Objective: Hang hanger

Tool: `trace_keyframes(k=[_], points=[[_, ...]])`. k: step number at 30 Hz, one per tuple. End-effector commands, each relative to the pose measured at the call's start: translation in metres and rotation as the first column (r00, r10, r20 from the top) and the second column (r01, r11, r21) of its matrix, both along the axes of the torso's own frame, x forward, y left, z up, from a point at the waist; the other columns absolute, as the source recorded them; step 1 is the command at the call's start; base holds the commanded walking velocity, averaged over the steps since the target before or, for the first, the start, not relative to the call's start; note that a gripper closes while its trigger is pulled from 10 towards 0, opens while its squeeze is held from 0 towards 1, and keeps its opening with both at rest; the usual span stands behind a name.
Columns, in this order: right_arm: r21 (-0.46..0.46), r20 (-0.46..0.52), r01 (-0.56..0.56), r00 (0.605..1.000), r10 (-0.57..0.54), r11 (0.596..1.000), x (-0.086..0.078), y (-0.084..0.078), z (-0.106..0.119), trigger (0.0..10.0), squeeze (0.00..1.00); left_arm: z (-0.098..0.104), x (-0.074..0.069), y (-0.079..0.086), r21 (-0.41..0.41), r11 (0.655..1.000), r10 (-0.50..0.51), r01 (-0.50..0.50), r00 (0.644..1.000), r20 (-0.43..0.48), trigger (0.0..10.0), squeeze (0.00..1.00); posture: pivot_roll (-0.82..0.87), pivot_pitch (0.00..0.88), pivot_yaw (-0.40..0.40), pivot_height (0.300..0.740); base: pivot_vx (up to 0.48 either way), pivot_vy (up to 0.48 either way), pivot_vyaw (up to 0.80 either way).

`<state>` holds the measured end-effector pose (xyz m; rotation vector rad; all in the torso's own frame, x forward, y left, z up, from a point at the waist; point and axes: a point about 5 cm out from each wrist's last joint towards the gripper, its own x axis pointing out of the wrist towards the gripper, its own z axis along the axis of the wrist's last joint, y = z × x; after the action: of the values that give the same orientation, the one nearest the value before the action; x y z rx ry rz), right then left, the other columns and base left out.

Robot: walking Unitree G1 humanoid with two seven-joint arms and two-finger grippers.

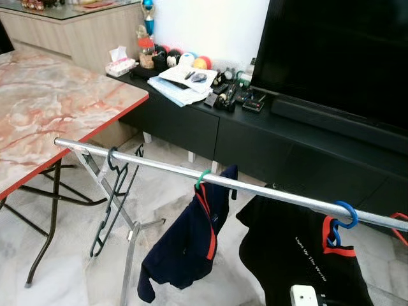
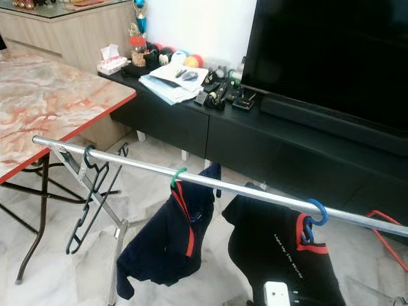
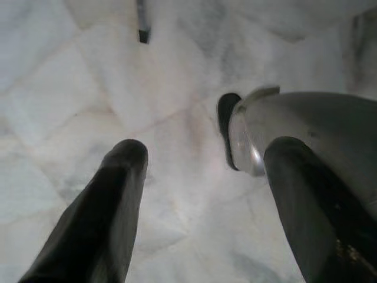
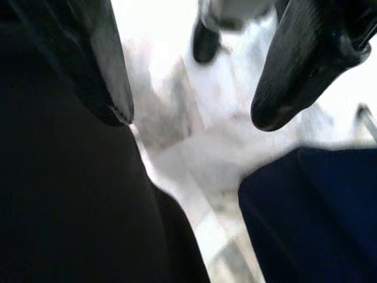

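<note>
A silver metal clothes rail [image 1: 255, 189] runs across the room, holding 3 hangers. An empty dark wire hanger [image 1: 113, 197] hangs near its left end, beside the red-edged marble-pattern table [image 1: 57, 108]. A navy shirt with red trim [image 1: 188, 242] hangs mid-rail on a green hook, and a black printed shirt [image 1: 306, 261] on a blue hook. The left gripper [image 3: 200, 194] points at marble floor, fingers apart. The right gripper [image 4: 188, 88], blurred, seems spread between the 2 garments.

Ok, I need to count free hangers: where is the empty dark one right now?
In the left eye view the empty dark hanger hangs near the left end of the silver rail, beside the marble table, left of the navy shirt.
</note>
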<state>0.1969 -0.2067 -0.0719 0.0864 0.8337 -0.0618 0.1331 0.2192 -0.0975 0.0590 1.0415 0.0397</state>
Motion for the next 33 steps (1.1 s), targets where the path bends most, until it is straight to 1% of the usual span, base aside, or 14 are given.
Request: trace_keyframes(k=[1,6,7,10,11,13,14,15,18,20,26,30,31,33], points=[[0.015,0.041,0.044,0.998,-0.045,0.999,0.009,0.002,0.005,10.0,0.0,-0.003,-0.006,-0.003,-0.007,1.0,-0.009,0.009,1.0,-0.021,10.0,0.0,0.04,0.042,-0.047,0.74,0.0,0.0,0.0],[0.008,0.227,0.046,0.973,-0.046,0.999,0.041,0.006,0.028,10.0,0.0,-0.002,-0.008,0.002,-0.003,1.0,-0.008,0.008,1.0,-0.028,10.0,0.0,0.02,0.047,-0.058,0.74,0.0,0.0,0.0],[0.008,0.227,0.046,0.973,-0.046,0.999,0.041,0.006,0.028,10.0,0.0,-0.002,-0.008,0.002,-0.003,1.0,-0.008,0.008,1.0,-0.028,10.0,0.0,0.02,0.047,-0.058,0.74,0.0,0.0,0.0],[0.02,0.307,0.059,0.95,-0.063,0.998,0.05,0.002,0.039,10.0,0.0,-0.002,-0.009,0.004,-0.001,1.0,-0.009,0.009,0.999,-0.035,10.0,0.0,0.01,0.048,-0.059,0.74,0.0,0.0,0.0],[0.009,0.371,0.061,0.927,-0.06,0.998,0.055,-0.003,0.047,10.0,0.0,-0.003,-0.01,0.005,-0.001,1.0,-0.016,0.016,0.999,-0.04,10.0,0.0,0.01,0.048,-0.061,0.74,0.0,0.0,0.0],[-0.015,0.437,0.059,0.898,-0.047,0.998,0.057,-0.007,0.056,10.0,0.0,-0.003,-0.011,0.005,-0.002,1.0,-0.022,0.022,0.999,-0.042,10.0,0.0,0.01,0.048,-0.062,0.74,0.0,0.0,0.0],[-0.015,0.437,0.059,0.898,-0.047,0.998,0.057,-0.007,0.056,10.0,0.0,-0.003,-0.011,0.005,-0.002,1.0,-0.022,0.022,0.999,-0.042,10.0,0.0,0.01,0.048,-0.062,0.74,0.0,0.0,0.0],[-0.017,0.48,0.07,0.875,-0.053,0.997,0.055,-0.008,0.064,10.0,0.0,-0.003,-0.011,0.005,-0.003,1.0,-0.026,0.026,0.999,-0.041,10.0,0.0,0.01,0.049,-0.064,0.74,0.0,0.0,0.0],[-0.018,0.538,0.075,0.841,-0.054,0.997,0.048,-0.004,0.081,10.0,0.0,-0.003,-0.011,0.005,-0.006,1.0,-0.029,0.029,0.999,-0.041,10.0,0.0,0.0,0.049,-0.066,0.74,0.0,0.0,0.0],[-0.025,0.539,0.07,0.841,-0.046,0.997,0.034,0.0,0.091,10.0,0.0,-0.003,-0.011,0.005,-0.009,0.999,-0.04,0.04,0.998,-0.046,10.0,0.0,0.0,0.05,-0.066,0.74,0.0,0.0,0.0],[-0.067,0.518,0.056,0.856,-0.013,0.996,0.012,0.005,0.104,10.0,0.0,-0.003,-0.013,0.005,-0.011,0.998,-0.06,0.059,0.997,-0.055,10.0,0.0,-0.01,0.051,-0.068,0.74,0.0,0.0,0.0],[-0.067,0.529,0.09,0.848,-0.041,0.994,0.003,0.003,0.119,10.0,0.0,-0.003,-0.012,0.005,-0.01,0.998,-0.064,0.063,0.996,-0.057,10.0,0.0,-0.01,0.052,-0.067,0.74,0.0,0.0,0.0],[-0.062,0.55,0.134,0.832,-0.078,0.989,0.002,-0.001,0.133,10.0,0.0,-0.003,-0.012,0.005,-0.011,0.998,-0.066,0.066,0.996,-0.057,10.0,0.0,-0.02,0.052,-0.066,0.74,0.0,0.0,0.0],[-0.079,0.577,0.193,0.809,-0.113,0.978,0.006,-0.01,0.145,10.0,0.0,-0.003,-0.012,0.005,-0.013,0.997,-0.071,0.07,0.996,-0.057,10.0,0.0,-0.02,0.052,-0.065,0.74,0.0,0.0,0.0]])
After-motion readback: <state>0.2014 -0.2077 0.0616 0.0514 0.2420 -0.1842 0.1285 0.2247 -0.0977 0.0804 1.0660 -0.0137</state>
